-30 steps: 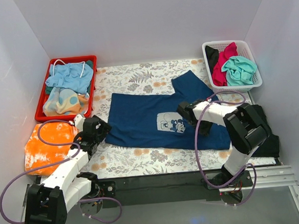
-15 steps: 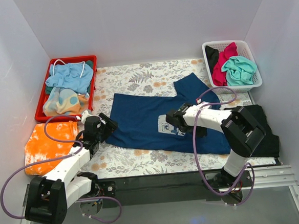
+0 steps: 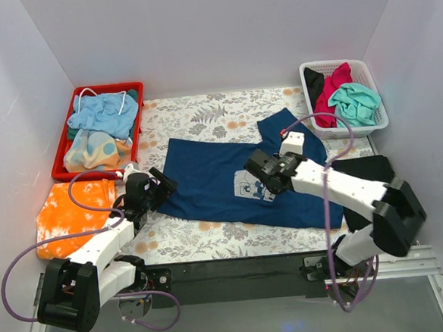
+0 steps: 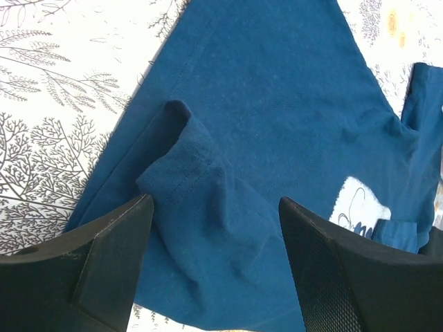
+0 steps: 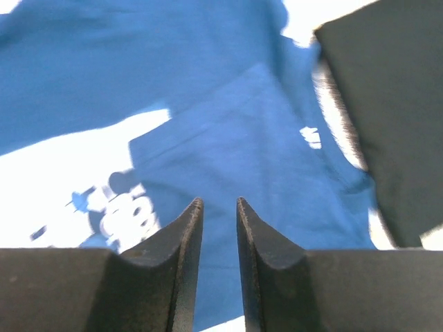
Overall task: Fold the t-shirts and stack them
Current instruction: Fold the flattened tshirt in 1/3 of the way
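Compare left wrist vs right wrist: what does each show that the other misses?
Left wrist only: the table cover with its floral pattern, a curled-over edge of the navy tee, and the left gripper wide open. Right wrist only: the black tee and the right gripper, jaws nearly together at a flap of the navy tee. Both: the navy tee and its pale print.

No legible text anywhere; chest print (image 4: 356,207) of navy t-shirt (image 4: 277,104) indecipherable.
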Controlling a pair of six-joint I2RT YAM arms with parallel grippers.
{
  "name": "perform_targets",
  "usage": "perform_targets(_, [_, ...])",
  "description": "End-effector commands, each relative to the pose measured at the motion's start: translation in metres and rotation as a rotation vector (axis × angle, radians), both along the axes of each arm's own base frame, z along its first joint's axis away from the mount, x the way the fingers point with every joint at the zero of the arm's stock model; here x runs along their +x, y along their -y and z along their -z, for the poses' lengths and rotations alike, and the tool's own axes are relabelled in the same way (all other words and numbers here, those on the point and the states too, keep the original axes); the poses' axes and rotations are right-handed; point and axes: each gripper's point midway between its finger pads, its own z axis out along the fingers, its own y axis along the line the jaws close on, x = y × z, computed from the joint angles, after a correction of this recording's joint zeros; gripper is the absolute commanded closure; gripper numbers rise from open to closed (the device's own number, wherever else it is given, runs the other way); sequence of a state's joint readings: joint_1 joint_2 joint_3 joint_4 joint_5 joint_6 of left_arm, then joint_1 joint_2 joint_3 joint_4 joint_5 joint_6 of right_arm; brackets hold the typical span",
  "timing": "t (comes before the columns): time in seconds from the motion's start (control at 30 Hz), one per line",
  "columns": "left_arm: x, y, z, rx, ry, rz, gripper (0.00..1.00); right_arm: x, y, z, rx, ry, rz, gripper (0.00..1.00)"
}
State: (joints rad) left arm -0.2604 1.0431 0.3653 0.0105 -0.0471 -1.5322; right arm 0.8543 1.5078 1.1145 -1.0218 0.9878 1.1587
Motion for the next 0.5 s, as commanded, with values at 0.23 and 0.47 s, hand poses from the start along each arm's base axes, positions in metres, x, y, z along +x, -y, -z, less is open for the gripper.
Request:
perform_targets(0.23, [-0.02, -0.005, 0.013, 0.027, -0.048, 0.0, 0.28, 0.015, -0.068, -0.046, 0.294, 0.184, -0.501, 0.54])
perform_targets(0.47, [-0.03, -0.015, 0.03, 0.063, -0.097, -0.034, 0.28, 0.011, -0.09, -0.033, 0.366, 0.159, -0.596, 0.55])
